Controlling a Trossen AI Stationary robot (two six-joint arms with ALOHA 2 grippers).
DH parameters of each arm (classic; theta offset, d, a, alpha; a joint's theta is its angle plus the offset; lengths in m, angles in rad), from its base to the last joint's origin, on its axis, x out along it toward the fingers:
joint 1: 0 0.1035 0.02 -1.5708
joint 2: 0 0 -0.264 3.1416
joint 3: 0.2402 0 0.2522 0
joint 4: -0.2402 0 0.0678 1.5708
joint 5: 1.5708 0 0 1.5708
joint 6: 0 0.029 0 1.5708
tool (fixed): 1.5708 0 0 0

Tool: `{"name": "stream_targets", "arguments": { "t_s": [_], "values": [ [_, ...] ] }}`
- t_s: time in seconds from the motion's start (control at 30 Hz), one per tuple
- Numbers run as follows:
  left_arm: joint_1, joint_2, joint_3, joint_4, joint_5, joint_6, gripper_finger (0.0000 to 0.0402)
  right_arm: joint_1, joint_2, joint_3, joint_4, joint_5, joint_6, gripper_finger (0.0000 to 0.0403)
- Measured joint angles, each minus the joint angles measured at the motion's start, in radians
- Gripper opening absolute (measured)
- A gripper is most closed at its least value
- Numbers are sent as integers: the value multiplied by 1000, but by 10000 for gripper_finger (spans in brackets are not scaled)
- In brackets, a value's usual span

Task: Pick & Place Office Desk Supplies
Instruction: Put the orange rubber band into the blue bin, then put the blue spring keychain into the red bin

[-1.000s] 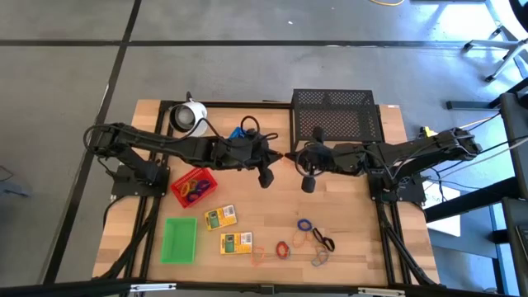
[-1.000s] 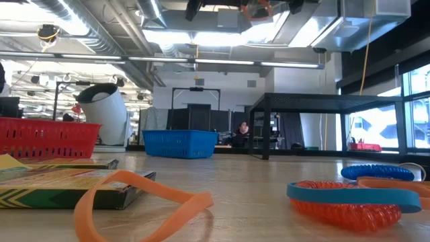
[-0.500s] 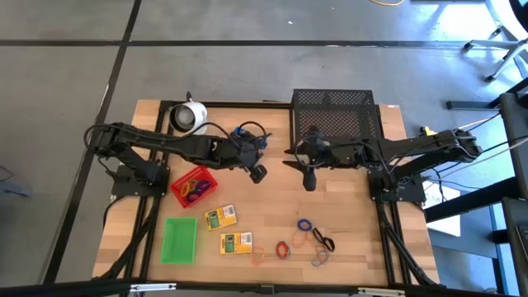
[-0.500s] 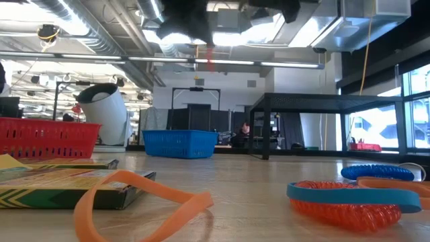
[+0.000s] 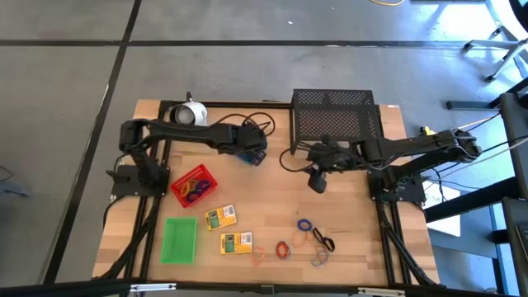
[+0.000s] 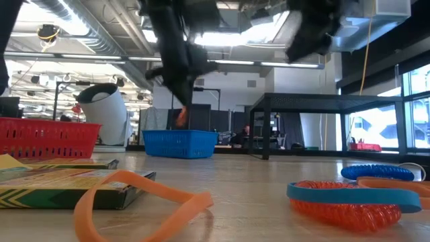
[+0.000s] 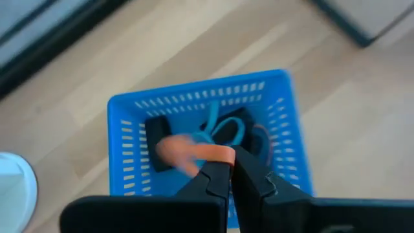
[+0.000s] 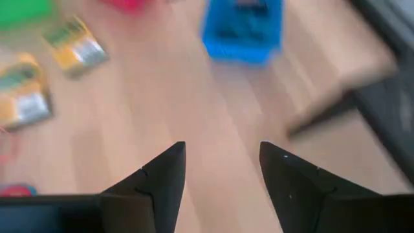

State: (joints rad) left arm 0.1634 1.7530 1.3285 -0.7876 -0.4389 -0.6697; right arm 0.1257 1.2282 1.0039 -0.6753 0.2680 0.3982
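My left gripper (image 5: 248, 149) stands over the blue tray (image 5: 257, 157) at the table's far middle, shut on an orange loop (image 7: 184, 150). The tray (image 7: 129, 155) holds a blue loop (image 7: 223, 129) and dark ones. My right gripper (image 5: 318, 183) hangs open over bare wood in front of the wire rack, nothing between its fingers (image 8: 165, 175). A red tray (image 5: 194, 186) with loops, a green tray (image 5: 180, 239) and two yellow-green boxes (image 5: 220, 217) (image 5: 236, 242) lie near left. Several loose loops (image 5: 305, 224) lie near the front edge. My left gripper pinches one stretch of the orange loop (image 7: 223, 154) between its two fingertips, coming from above with the fingers pointing down. The rest of the loop (image 6: 181, 118) hangs below the fingers, over the blue tray's inside. Whether its lower end touches the tray I cannot tell.
A black wire-mesh rack (image 5: 334, 120) stands at the far right, close behind my right arm. A white round object (image 5: 188, 115) sits at the far left corner. Bare wood lies between the blue tray and the loose loops.
The two grippers, which met high over the table's middle, have parted. My left gripper has gone toward the table's left and far edge and down, carrying the orange loop over the blue tray. My right gripper has drawn back slightly toward the right.
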Motion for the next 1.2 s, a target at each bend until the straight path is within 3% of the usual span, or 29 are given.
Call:
{"name": "stream_targets", "arguments": {
  "t_s": [0.23, 0.57, 0.77, 0.93, 1.2],
  "values": [
    [57, 68, 0, -1, 39, 8, 3, 25, 0, 0, -228, 0, 344, 182],
    [66, 65, 0, -2, 39, 114, 17, 179, 17, -58, -168, -52, 592, 160],
    [60, 61, 0, -3, 58, 152, 64, 228, 61, -94, -101, -181, 606, 160],
    [60, 36, 0, -38, 105, 153, 110, 256, 123, -96, -53, -303, 513, 159],
    [61, -105, 0, -156, 173, 220, 143, 262, 271, -97, 145, -340, 276, 159]
  ]
}}
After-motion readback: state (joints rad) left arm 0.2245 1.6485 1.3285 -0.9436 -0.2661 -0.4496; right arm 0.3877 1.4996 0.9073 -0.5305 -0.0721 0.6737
